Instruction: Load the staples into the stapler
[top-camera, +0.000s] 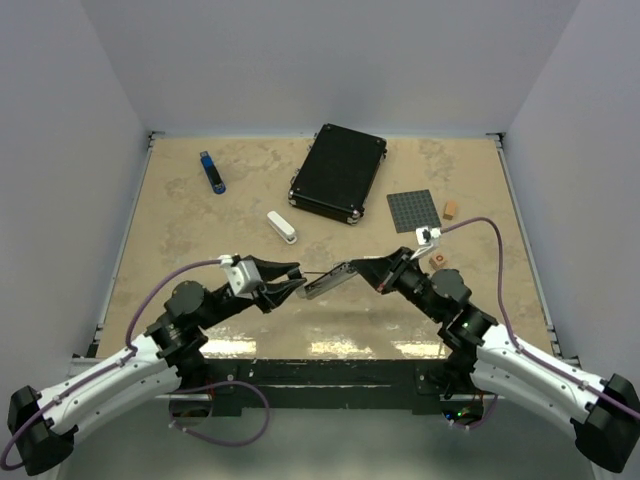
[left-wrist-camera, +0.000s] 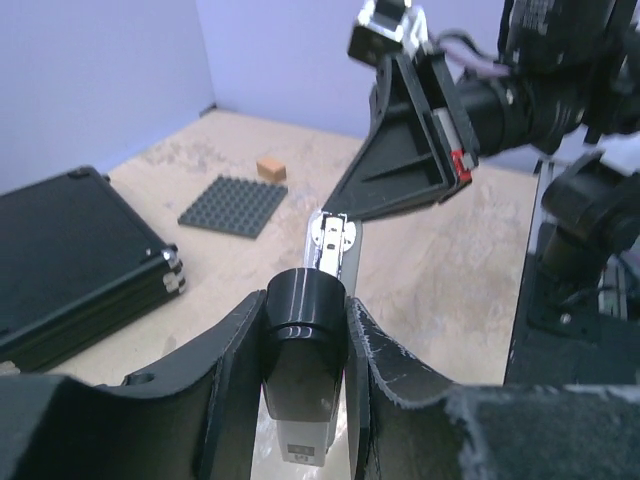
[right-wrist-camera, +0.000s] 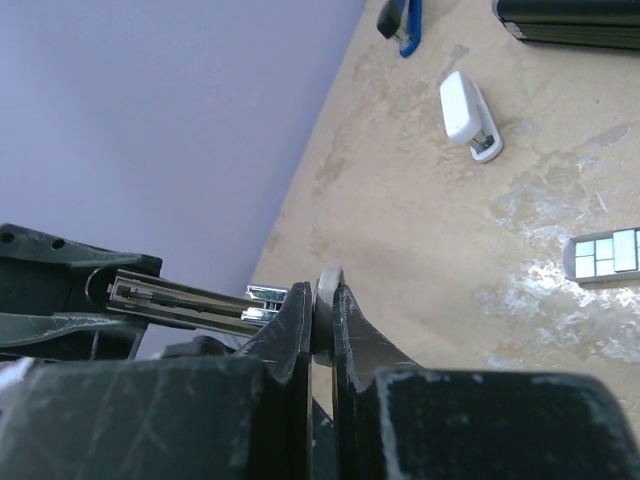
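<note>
Right wrist view shows the right gripper (right-wrist-camera: 322, 292) pinched shut on what looks like the front tip of the stapler (top-camera: 328, 279); the left gripper (top-camera: 290, 283) clamps its rear; the stapler's long axis spans the two, raised off the tabletop (top-camera: 200, 250), roughly along the near edge; the staples (right-wrist-camera: 605, 255) lie flat beyond, toward the far edge; fetching them likely requires the right hand freed.

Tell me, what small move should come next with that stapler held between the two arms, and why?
Probably the right arm should let go of the open stapler to fetch the staples. The jaws of the left arm clamp its black body, the right jaws pinch its thin far end, and the staples lie on the table.
</note>
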